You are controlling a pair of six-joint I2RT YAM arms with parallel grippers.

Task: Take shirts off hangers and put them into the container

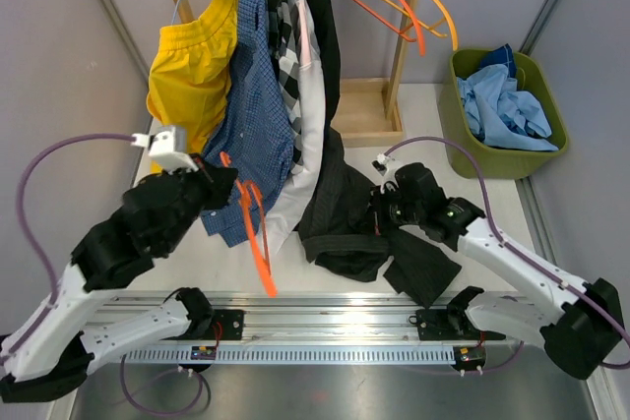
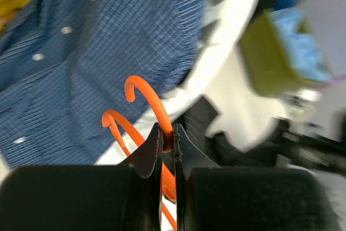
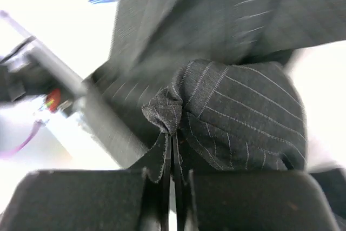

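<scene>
Currently, the olive-green container point(image 1: 504, 163) holds crumpled light blue shirts point(image 1: 507, 110).

L end effector point(image 2: 168, 135) tight on orange hanger point(image 2: 155, 105)

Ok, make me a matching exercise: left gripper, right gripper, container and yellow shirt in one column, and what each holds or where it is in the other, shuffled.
1. left gripper
2. right gripper
3. container
4. yellow shirt

A. holds the light blue shirt
B. hangs leftmost on the wooden rack
C. shut on the black shirt
D. shut on an orange hanger

Pairs: 1-D, 2-C, 3-A, 4-B
</scene>
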